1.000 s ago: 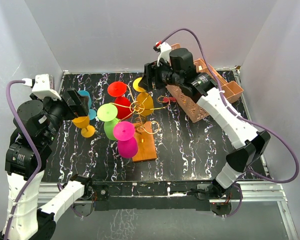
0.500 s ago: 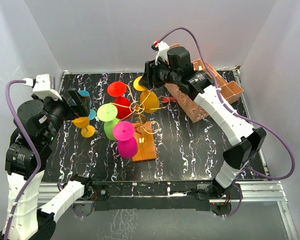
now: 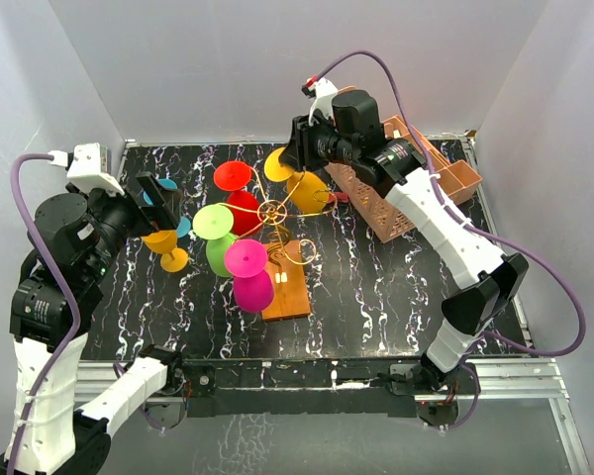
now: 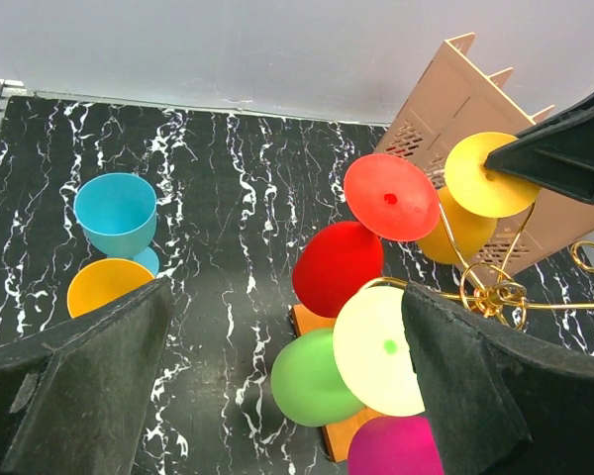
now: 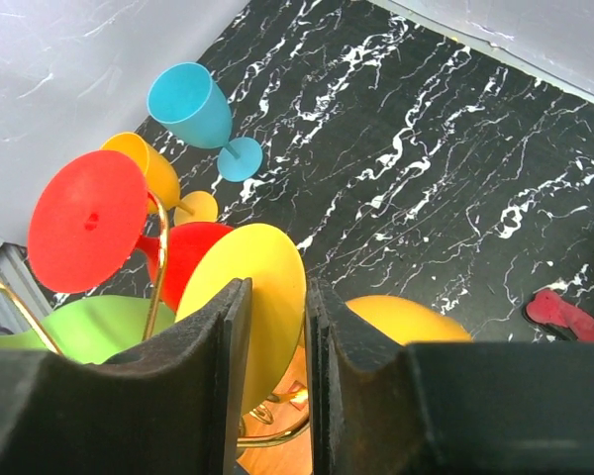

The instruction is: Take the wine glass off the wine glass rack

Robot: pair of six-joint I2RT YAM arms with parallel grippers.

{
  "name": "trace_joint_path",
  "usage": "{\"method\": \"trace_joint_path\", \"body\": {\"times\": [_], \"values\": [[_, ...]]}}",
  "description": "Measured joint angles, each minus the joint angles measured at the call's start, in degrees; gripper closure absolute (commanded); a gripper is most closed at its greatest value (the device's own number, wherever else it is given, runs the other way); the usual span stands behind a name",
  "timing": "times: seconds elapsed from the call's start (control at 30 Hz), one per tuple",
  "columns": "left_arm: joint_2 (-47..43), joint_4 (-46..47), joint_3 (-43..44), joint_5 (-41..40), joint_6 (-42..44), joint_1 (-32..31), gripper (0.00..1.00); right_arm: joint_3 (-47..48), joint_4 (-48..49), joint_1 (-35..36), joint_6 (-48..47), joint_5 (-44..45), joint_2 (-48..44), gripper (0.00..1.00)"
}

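Table (image 3: pixel 376 287): black marble look, white veins, a faint sheen. The wine glass rack (image 3: pixel 271 210) is thin gold wire with a bright metal gleam, and its orange base (image 3: pixel 289 292) is smooth. The yellow wine glass (image 5: pixel 252 262) looks like opaque matt plastic. Salmon crate (image 3: pixel 376 218): dull moulded plastic lattice. Left gripper (image 4: pixel 285 287) fingers (image 4: pixel 89 386) are black, grainy, matt.

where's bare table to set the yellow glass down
Widest bare patch for the yellow glass: near-right table, right of the rack's orange base, in front of the pink crate. Crowded on the left, around the blue glass and orange glass.
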Motion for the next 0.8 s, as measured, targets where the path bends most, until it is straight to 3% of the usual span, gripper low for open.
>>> {"method": "trace_joint_path", "body": {"times": [0.33, 0.8], "values": [[0.85, -0.04, 0.83, 1.6, -0.98, 0.0, 0.03, 0.72, -0.2, 0.37, 2.32, -1.36, 0.0, 0.92], [0.85, 0.02, 0.83, 2.54, -2.08, 0.0, 0.03, -2.27, 0.87, 0.37, 21.03, 2.47, -1.79, 0.92]]}}
